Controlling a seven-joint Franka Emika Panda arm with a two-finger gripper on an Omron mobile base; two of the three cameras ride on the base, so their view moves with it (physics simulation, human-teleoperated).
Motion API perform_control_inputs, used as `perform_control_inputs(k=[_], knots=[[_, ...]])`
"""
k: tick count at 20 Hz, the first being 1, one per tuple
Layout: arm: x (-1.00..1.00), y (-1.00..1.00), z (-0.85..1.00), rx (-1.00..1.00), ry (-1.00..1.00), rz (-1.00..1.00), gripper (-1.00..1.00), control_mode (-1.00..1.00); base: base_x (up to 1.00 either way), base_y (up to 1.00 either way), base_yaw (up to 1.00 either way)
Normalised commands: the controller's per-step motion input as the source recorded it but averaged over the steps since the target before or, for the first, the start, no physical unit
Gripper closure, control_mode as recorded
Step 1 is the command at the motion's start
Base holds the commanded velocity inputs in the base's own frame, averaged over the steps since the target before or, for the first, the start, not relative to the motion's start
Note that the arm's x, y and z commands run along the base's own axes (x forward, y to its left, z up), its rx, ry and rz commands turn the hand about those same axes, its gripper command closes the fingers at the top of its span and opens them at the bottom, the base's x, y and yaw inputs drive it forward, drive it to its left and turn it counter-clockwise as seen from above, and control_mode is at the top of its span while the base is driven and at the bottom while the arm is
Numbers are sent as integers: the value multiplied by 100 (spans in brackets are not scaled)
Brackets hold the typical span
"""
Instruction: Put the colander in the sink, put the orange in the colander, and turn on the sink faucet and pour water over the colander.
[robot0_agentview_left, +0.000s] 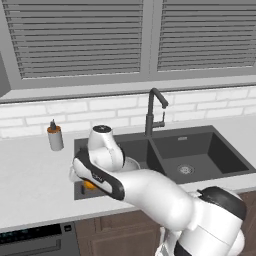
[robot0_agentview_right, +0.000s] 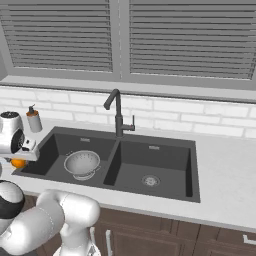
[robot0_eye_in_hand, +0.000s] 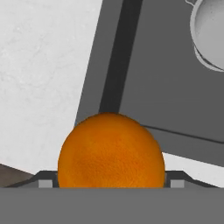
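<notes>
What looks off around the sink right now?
Nothing stands out. The colander sits upright in the sink's left basin, the faucet is dry, and the orange sits between the claw's fingers.

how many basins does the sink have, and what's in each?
2. Left basin holds the colander. Right basin shows just its drain. The orange is in neither; it sits between the gripper's fingertips, over the sink's left front corner.
</notes>
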Motion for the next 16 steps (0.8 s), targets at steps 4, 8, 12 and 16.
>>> perform_control_inputs(k=[4, 8, 12, 16], knots=[[48, -36, 17, -9, 4, -10, 100, -100, 0, 0, 0], [59, -40, 6, -12, 14, -18, 100, -100, 0, 0, 0], [68, -35, 0, -12, 18, -23, 100, -100, 0, 0, 0], [67, -33, 0, -10, 21, -24, 100, -100, 0, 0, 0]])
